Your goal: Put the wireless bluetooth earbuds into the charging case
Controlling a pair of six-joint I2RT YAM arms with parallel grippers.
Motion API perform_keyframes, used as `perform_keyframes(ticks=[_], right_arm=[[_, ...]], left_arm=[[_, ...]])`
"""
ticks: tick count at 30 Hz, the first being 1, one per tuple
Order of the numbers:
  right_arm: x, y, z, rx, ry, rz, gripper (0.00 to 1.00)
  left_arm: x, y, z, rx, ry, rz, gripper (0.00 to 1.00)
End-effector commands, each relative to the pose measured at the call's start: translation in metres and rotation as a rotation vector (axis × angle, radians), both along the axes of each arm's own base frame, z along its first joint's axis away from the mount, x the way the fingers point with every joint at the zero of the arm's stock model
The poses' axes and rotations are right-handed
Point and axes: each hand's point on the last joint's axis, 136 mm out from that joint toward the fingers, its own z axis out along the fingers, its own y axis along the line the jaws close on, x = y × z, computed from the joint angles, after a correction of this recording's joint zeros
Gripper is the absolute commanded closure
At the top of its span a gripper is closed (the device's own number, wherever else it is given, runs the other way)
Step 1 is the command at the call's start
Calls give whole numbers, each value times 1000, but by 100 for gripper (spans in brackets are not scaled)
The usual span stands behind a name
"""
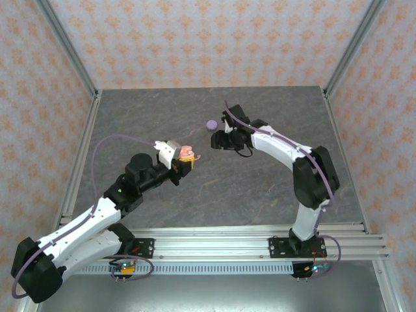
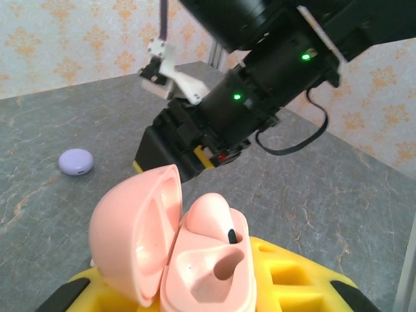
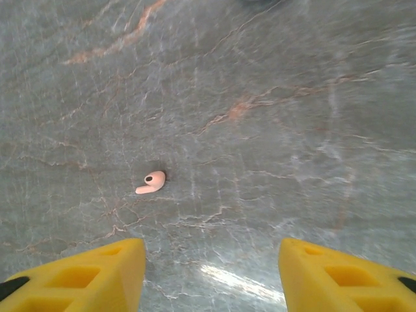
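Grey marble table (image 3: 292,97): pink earbud (image 3: 150,182) lies bare under the open right claw (image 3: 211,273), left claw (image 1: 184,162) clamps the open pink case (image 2: 195,260) nearby; bud looks tiny, light, slick, so pinch its bulb.

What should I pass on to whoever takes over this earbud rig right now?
Left gripper: shut on the open pink case.
Right gripper: open, nothing in it, hovering above a loose pink earbud that lies on the table.
Lilac case: closed, on the table beside the right gripper; whether it is filled cannot be told.
Done: one seated pink bud, as it looks, in the pink case; the second pocket is empty.
Left: pick up the loose pink earbud and seat it in that pocket.
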Motion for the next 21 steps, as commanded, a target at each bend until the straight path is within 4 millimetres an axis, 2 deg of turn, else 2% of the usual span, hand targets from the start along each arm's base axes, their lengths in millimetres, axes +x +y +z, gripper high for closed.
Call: perform_keyframes(ticks=[1,7,16,21], right_arm=[[-4,27,-4,29,46,94,43],[-3,50,-31,-59,96,140,43],[0,64,-55,-131,146,113,44],[2,64,-67,-196,154,95,44]], left_arm=[[2,12,-10,13,33,51,92],[2,14,-10,4,44,61,92],[1,17,-7,1,37,68,92],[1,17,-8,0,40,66,92]])
